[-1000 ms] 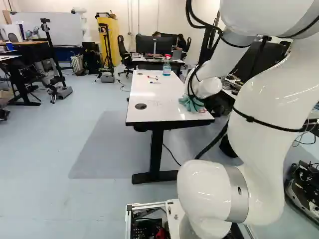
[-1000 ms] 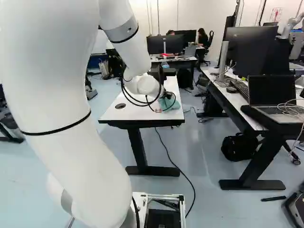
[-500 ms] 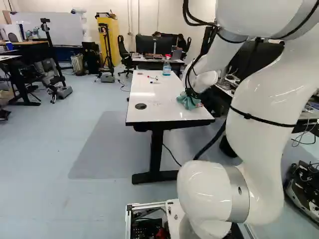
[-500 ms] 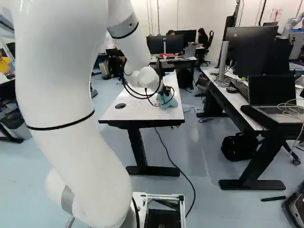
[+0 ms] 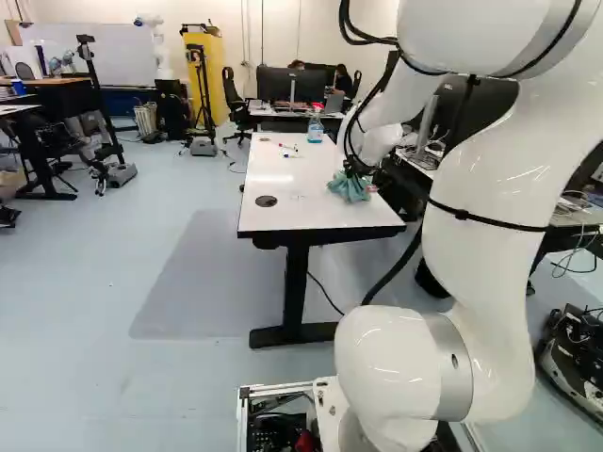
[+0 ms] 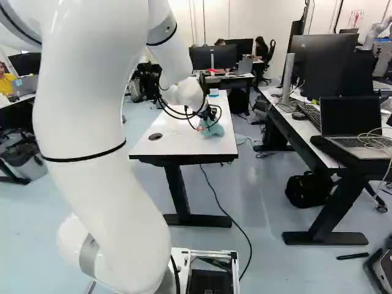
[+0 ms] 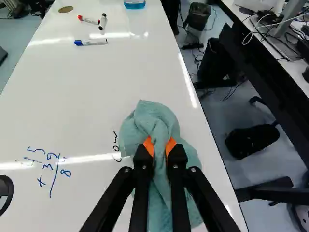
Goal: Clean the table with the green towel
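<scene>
At the table's right side in the left base view is my gripper [image 5: 362, 169], low over the white table [image 5: 283, 202] with the green towel [image 5: 349, 187] under it. In the wrist view the gripper [image 7: 160, 146] is shut on the bunched towel [image 7: 153, 121], whose folds bulge ahead of and between the orange pads. The cloth lies against the tabletop. Black writing [image 7: 116, 147] shows right beside the towel, and blue figures [image 7: 48, 166] stand farther off on the same side.
Red, black and blue markers [image 7: 91, 42] and a spray bottle [image 5: 315, 129] stand or lie toward the table's far end. A round grommet [image 5: 266, 201] sits in the tabletop. Another desk [image 6: 294, 122] with monitors and a laptop runs along the right of the right base view.
The arm has carried the gripped towel over the tabletop, leftward and slightly nearer the middle in the left base view. The base has not moved.
</scene>
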Motion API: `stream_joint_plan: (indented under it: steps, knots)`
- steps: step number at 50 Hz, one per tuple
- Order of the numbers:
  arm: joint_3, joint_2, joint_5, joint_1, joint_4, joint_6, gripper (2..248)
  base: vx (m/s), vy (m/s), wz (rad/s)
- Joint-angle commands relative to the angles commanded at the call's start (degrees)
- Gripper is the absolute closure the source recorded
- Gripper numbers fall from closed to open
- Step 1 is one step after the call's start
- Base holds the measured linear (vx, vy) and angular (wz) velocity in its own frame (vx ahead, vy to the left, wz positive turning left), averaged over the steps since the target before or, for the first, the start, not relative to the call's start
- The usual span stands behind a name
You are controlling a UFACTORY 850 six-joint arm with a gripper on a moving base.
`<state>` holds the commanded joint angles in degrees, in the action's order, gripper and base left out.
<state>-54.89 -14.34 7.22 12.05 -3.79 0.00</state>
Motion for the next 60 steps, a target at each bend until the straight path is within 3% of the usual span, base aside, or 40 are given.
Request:
stream_joint_plan:
  steps: [22,37,60]
  knots:
    - [-5.85,-5.69,0.0,-2.04,0.0,0.0,204,0.0,0.0,0.0]
    - [-6.29,-7.76,0.84,-2.08,0.0,0.0,204,0.0,0.0,0.0]
    - [-6.29,-7.76,0.06,-2.08,0.0,0.0,204,0.0,0.0,0.0]
